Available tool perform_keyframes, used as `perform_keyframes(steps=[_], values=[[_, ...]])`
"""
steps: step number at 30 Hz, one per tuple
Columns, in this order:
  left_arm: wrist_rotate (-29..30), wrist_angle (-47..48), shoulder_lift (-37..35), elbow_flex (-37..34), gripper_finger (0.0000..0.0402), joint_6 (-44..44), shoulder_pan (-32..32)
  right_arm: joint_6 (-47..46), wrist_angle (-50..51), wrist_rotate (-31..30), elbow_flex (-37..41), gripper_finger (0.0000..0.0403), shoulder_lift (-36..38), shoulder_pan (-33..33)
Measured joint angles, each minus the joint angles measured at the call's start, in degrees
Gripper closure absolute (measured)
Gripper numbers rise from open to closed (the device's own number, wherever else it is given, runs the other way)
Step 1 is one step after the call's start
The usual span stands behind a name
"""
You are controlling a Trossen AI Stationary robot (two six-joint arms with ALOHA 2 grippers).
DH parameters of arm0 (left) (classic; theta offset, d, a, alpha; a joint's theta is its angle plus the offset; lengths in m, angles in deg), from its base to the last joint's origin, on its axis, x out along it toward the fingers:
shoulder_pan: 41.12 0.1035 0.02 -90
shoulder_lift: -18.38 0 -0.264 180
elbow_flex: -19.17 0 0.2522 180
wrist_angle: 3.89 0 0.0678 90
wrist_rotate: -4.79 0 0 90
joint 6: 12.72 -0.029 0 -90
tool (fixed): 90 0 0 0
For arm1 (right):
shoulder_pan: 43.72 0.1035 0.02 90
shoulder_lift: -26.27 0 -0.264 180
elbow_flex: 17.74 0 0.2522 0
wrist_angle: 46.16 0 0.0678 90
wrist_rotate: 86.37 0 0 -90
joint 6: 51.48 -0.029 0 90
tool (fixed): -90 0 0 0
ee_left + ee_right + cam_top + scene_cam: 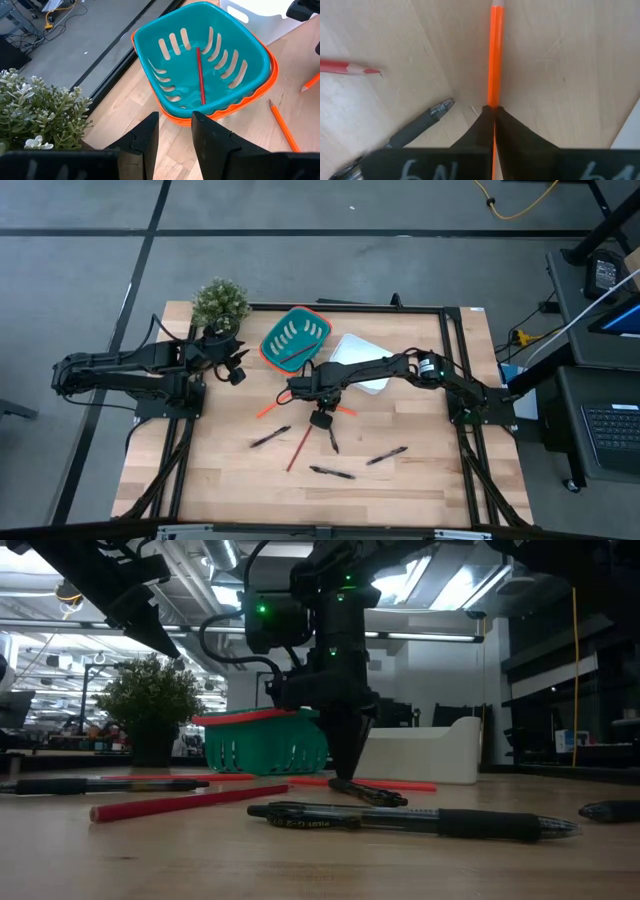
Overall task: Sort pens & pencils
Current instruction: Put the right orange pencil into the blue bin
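My right gripper points down at the table's middle, shut on an orange pencil that runs straight out from its fingertips along the wood. In the low view its tips reach down to the tabletop. A black pen and a red pencil lie beside it. More pens and a red pencil are scattered toward the front. One red pencil lies in the teal basket. My left gripper hovers open and empty near the basket.
A white tray stands right of the basket. A potted plant sits at the back left corner. Another orange pencil lies left of the right gripper. Black frame rails run along the table's sides.
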Motion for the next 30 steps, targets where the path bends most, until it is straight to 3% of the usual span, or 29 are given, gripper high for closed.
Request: perform_keyframes(steps=[4, 13, 20, 24, 30], values=[[-0.02, 0.02, 0.0, 0.0, 0.0292, 0.0, 0.0, 0.56, -1.67, -0.16, 0.0, 0.0398, 0.03, 0.3], [-0.01, 0.02, 0.0, 0.0, 0.0292, 0.0, 0.02, 1.38, -3.25, -0.24, -0.02, 0.035, -0.03, 0.47], [-0.02, 0.02, 0.0, 0.0, 0.0292, 0.0, 0.0, 1.44, -4.13, -0.01, 0.57, 0.0337, -0.74, 0.47], [-0.01, 0.04, 0.0, -0.02, 0.0292, -0.02, 0.01, 0.44, -3.86, 0.22, 0.87, 0.0341, -1.21, 0.45], [0.0, -0.05, -0.02, -0.02, 0.0292, -0.04, 0.0, 1.65, -3.63, 0.65, 0.92, 0.0388, -1.34, 0.47]])
